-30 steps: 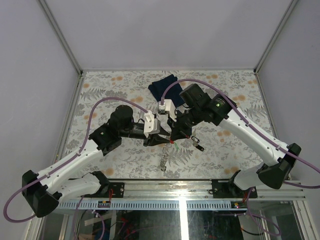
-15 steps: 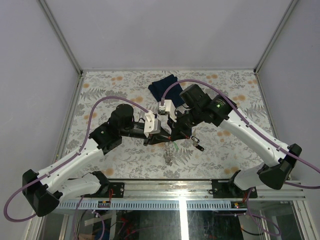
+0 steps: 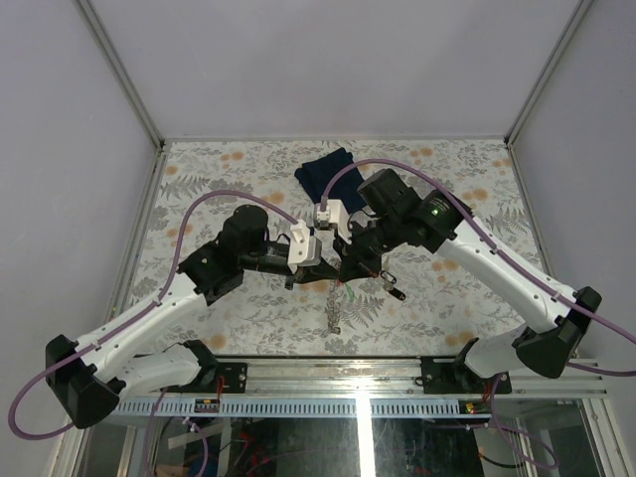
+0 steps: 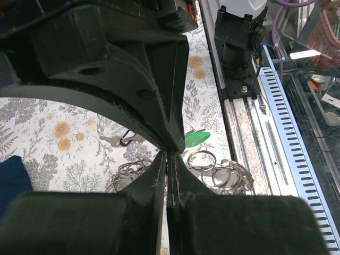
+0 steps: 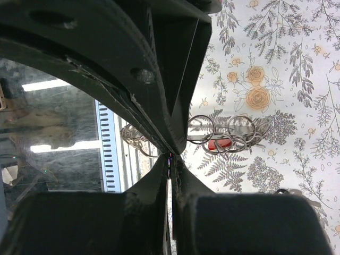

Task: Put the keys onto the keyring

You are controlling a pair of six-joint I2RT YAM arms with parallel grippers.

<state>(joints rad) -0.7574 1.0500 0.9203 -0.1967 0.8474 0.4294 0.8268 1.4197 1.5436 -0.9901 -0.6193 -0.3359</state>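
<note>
My left gripper (image 3: 325, 277) and right gripper (image 3: 342, 274) meet tip to tip above the table's middle, both shut. The keyring (image 3: 335, 307), a silvery chain of linked rings, hangs from where they meet. In the left wrist view my fingertips (image 4: 159, 164) are pressed together, with rings (image 4: 223, 171) and a green key head (image 4: 196, 139) just beyond them. In the right wrist view my gripper (image 5: 170, 158) is shut on a thin edge, with rings (image 5: 227, 132) and a red key head (image 5: 219, 143) behind. A black-headed key (image 3: 394, 287) lies loose on the table.
A dark blue folded cloth (image 3: 328, 171) lies at the back centre. The floral table (image 3: 199, 189) ends at a metal rail (image 3: 348, 373) in front and at grey walls on the other sides. The loose key also shows in the left wrist view (image 4: 113, 140).
The hanging keyring has swung slightly right. Both grippers have stayed together and shifted very little.
</note>
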